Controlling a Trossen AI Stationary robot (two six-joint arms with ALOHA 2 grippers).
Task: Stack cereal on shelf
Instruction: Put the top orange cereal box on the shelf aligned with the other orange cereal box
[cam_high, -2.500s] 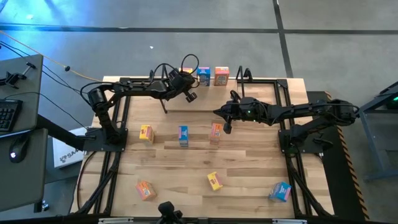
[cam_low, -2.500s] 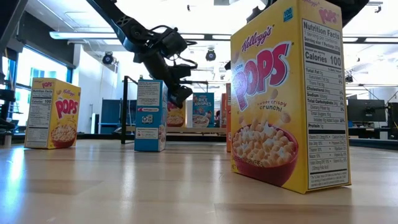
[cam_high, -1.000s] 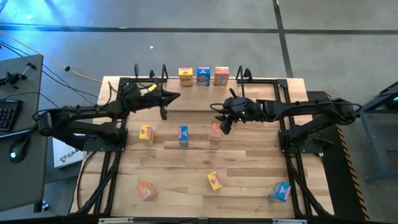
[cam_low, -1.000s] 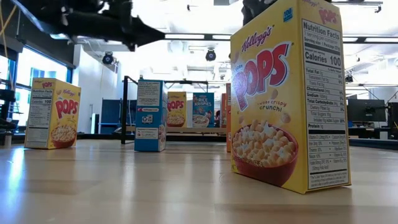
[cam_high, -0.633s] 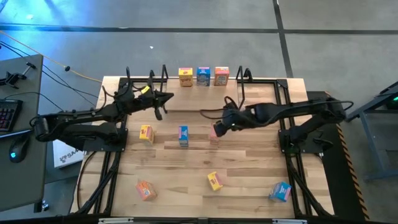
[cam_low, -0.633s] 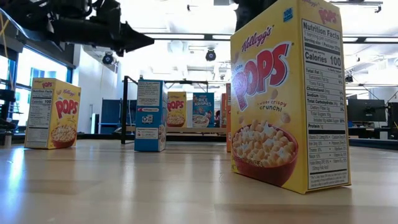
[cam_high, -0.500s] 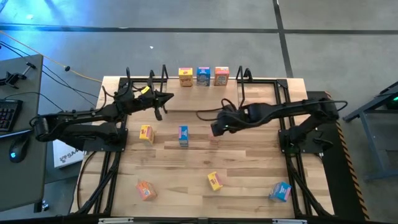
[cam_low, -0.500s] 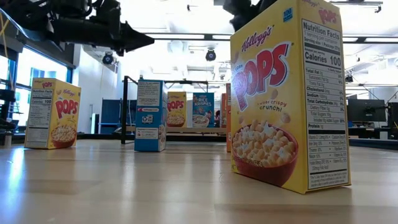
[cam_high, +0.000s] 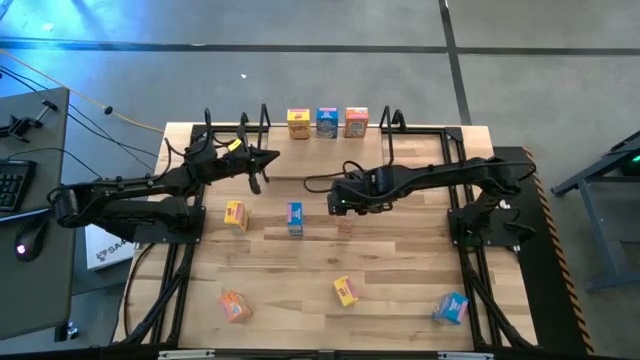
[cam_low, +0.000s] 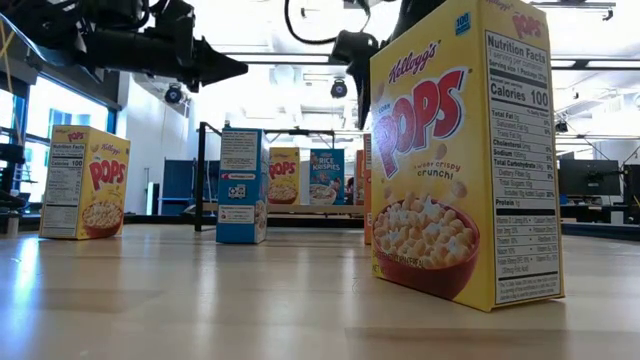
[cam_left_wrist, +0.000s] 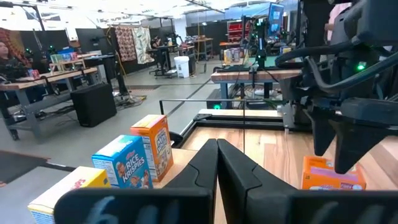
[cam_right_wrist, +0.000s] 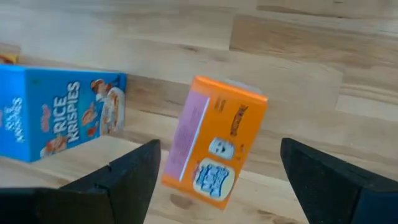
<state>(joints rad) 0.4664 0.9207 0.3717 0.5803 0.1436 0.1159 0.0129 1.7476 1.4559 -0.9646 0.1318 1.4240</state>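
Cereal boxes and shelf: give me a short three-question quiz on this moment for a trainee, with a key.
1. True or false: three cereal boxes stand in a row on the shelf.
2. The right tool hangs open over the table. Which box lies between its fingers in the right wrist view?
A. a yellow box
B. the orange box
C. a blue box
3. Fill in the blank: the left tool, held near the shelf's left end, has its fingers ____.

Key: 1 true; 2 B; 3 shut.
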